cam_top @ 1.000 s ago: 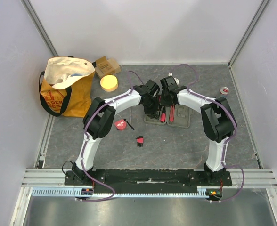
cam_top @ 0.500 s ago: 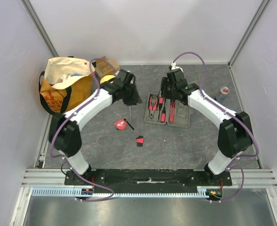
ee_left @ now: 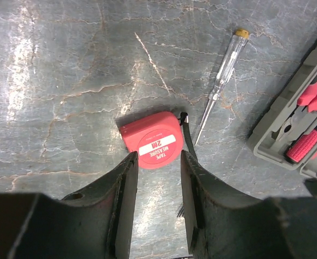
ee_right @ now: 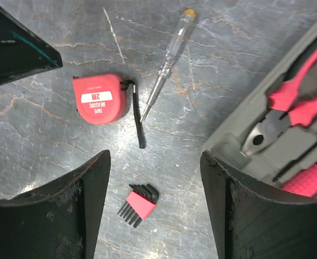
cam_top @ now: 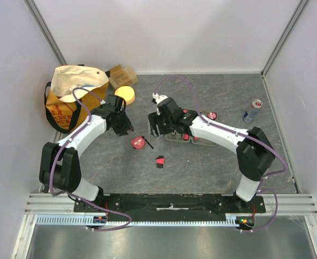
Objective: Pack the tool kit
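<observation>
Left fingers point(ee_left: 123, 183) stand apart and empty, tips just short of the tape measure point(ee_left: 150, 140), which lies flat on the tabletop point(ee_left: 50, 81) with its black strap trailing toward the right-hand tip. A clear-handled tester screwdriver point(ee_left: 223, 75) lies just beyond, apart from the tape. Right fingers point(ee_right: 88, 183) are spread wider, also empty, hovering by the tester screwdriver. At far right the case point(ee_right: 228, 137) lies open, with pliers point(ee_right: 288, 100) and red-handled tools seated in its slots.

Assessment: packing is part done. Three tools remain loose, and the step in hand appears to be the pickup of the screwdriver by the right arm. The gap between the left fingers looks narrower than the tape body, so gripping the tape probably calls for a wider spread, a descent astride the body, then a firm close. The strap may snag a tip.

Surface: grey, marbled, with one pale scratch. Along the far side, left to right, stand a tote bag point(cam_top: 72, 105), a cardboard box point(cam_top: 121, 75), a yellow disc point(cam_top: 125, 95), a red cap point(cam_top: 212, 115) and a can point(cam_top: 251, 110). Pale walls enclose three sides, with metal posts in the far corners.
</observation>
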Controlling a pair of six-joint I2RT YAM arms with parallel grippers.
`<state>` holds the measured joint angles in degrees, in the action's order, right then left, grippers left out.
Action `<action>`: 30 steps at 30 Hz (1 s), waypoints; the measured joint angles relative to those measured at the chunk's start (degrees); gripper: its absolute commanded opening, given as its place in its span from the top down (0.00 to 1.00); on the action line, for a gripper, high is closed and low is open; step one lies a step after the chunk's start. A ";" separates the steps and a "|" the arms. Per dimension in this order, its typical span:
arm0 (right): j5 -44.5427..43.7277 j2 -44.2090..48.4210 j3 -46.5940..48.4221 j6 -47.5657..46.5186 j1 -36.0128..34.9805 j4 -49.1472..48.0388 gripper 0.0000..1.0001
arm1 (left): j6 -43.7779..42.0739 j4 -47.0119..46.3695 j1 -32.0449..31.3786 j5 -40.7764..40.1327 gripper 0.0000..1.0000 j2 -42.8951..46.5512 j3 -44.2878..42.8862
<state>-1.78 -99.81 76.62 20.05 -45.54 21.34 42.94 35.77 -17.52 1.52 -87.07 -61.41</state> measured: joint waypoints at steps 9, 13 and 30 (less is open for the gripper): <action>-3.39 -10.62 7.15 2.64 -1.86 0.57 0.44 | 0.00 -1.81 1.01 0.11 0.56 3.43 2.60; -5.68 -16.50 12.79 4.26 -1.79 1.49 0.51 | 0.00 -2.05 1.22 0.13 0.57 4.52 3.54; -13.49 -32.37 29.75 7.41 -2.03 7.58 0.69 | -0.66 -2.08 1.44 0.74 0.56 8.13 6.93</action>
<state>-15.27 -132.18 106.37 27.46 -47.57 28.93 42.28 33.69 -16.08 2.26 -78.94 -54.48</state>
